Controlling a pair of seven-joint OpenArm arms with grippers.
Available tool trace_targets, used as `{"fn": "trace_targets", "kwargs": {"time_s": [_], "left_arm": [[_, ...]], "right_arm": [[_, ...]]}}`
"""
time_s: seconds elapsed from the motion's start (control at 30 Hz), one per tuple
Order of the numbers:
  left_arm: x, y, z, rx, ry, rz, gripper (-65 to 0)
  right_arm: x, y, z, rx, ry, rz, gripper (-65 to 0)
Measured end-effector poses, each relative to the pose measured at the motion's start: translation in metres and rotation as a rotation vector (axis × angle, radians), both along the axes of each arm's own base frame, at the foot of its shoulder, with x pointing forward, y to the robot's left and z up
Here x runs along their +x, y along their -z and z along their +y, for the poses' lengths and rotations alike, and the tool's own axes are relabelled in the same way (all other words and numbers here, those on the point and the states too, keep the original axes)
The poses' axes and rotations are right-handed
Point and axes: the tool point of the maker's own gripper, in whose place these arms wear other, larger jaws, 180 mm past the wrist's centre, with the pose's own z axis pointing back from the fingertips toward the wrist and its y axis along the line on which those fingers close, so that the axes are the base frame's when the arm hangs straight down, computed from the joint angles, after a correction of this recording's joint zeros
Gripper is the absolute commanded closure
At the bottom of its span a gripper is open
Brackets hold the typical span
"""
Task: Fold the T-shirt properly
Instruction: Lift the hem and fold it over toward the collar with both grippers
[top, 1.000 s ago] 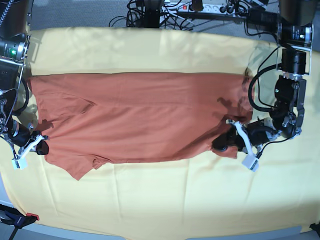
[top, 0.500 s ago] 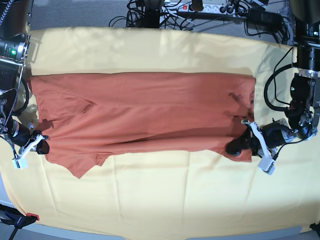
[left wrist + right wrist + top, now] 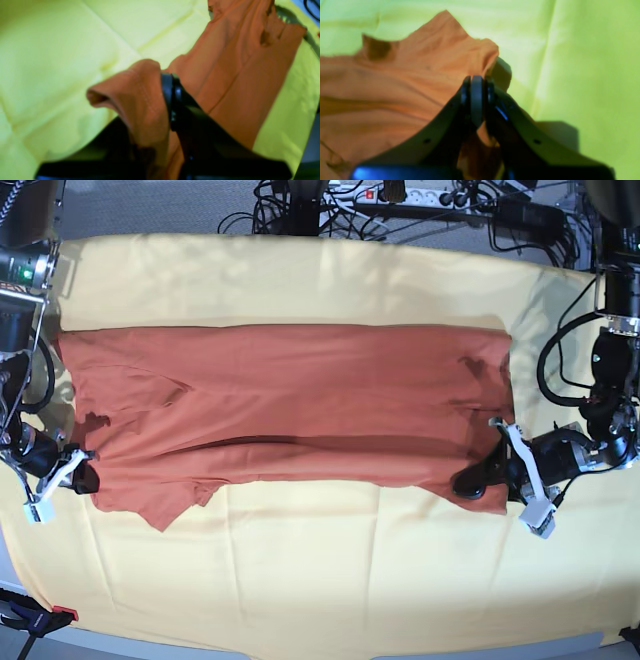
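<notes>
T-shirt pinched between both hands

A pale yellow cloth covers the table; tangled cables lie behind.

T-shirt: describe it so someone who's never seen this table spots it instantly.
A pale yellow cloth covers the whole table. Spread flat across its middle lies the T-shirt, reaching nearly from one arm to the other. It is the only rust-orange fabric there, pinched at each end by black fingers.
</notes>
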Motion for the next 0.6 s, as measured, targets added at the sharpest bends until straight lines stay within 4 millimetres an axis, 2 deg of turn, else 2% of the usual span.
{"fn": "trace_targets", "kwargs": {"time_s": [0.17, 0.33, 0.4, 0.5, 0.6], "left_arm": [[-0.007, -0.011, -0.002, 0.022, 0.035, -0.019, 0.0], [-0.016, -0.008, 0.005, 0.045, 0.052, 0.039, 0.0], [-0.021, -0.008, 0.003, 0.023, 0.068, 0.067, 0.0], [-0.033, 0.002, 0.003, 0.031, 0.088, 0.128, 0.0], [-0.053, 0.024, 0.005, 0.053, 0.113, 0.224, 0.0]], "right_arm": [[-0.017, 0.005, 0.0, -0.049, -0.033, 0.01, 0.0], [-0.033, 0.017, -0.01, -0.076, -0.033, 0.051, 0.0], [-0.034, 0.017, -0.011, -0.079, -0.031, 0.054, 0.0], [-0.03, 0.011, -0.013, -0.077, -0.028, 0.035, 0.0], [-0.031, 0.013, -0.012, -0.074, -0.029, 0.04, 0.0]]}}
